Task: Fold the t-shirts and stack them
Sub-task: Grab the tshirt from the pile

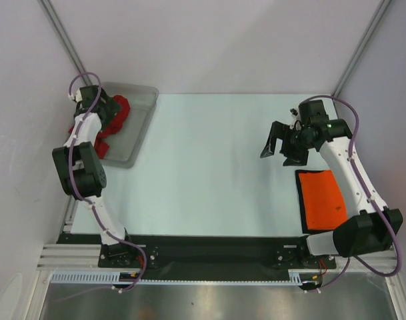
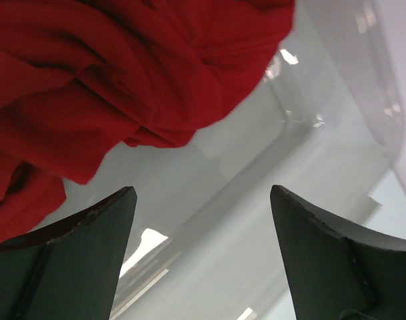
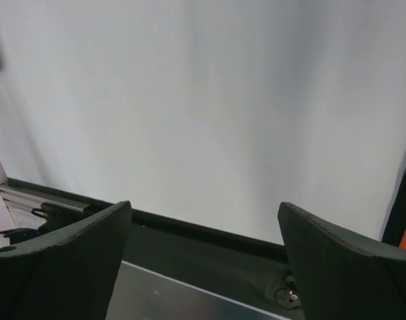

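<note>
The dark red t-shirt is lying crumpled in deep, soft folds, plain and without any print. It is sitting inside the translucent grey tub at about 10 o'clock on the table. The bright orange t-shirt is lying folded into a flat, neat rectangle at about 4 o'clock on the table, with a dark edge showing along its far and left sides.

The left gripper is hovering over the tub with its jaws spread wide and nothing between them. In its wrist view the red cloth is bunching at 11 o'clock from the fingers, close to the left one, though contact cannot be told. The pale tub floor is showing in the gap.

The right gripper is hanging above bare table with its jaws likewise standing wide apart and holding nothing. The orange shirt is lying at about 5 o'clock from it in the top view, near but apart.

Two t-shirts are showing, one red and one orange, along with one tub and two grippers.
</note>
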`<state>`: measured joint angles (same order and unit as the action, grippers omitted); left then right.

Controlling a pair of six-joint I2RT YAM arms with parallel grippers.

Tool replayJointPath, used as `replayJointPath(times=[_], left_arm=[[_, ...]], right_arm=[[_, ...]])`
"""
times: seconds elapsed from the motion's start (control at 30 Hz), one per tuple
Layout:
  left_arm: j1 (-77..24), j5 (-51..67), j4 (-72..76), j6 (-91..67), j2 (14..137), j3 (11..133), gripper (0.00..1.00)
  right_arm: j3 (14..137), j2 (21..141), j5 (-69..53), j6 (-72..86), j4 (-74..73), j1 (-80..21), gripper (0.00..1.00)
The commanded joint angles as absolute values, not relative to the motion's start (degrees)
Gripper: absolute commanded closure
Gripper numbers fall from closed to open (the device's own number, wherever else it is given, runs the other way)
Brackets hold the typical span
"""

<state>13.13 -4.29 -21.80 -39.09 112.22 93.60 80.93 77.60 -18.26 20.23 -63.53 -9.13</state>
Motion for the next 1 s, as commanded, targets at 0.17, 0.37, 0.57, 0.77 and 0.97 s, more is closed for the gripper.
replayJointPath(times=[0.17, 0.37, 0.57, 0.77, 0.97], left_arm=[[16.61, -4.22, -21.17, -45.43, 123.47, 103.08, 0.14], [17.66, -4.04, -20.91, -47.73, 131.37, 111.76, 0.17], [18.98, -1.41, -18.21, -49.39, 135.53, 115.58, 0.37], [19.86, 9.83, -9.6, -53.87, 135.89, 112.96, 1.0], [18.64, 20.29, 25.19, -71.08, 124.47, 90.74, 1.0]], right_arm=[[86.13, 83.22, -16.87, 19.86, -61.26, -6.33, 0.0], [88.42, 86.22, -16.0, 20.57, -61.61, -6.15, 0.0], [90.17, 88.59, -15.29, 20.74, -63.72, -6.33, 0.0], [91.05, 89.74, -14.33, 20.48, -65.13, -7.82, 0.0], [91.23, 88.51, -14.59, 20.48, -64.69, -8.79, 0.0]])
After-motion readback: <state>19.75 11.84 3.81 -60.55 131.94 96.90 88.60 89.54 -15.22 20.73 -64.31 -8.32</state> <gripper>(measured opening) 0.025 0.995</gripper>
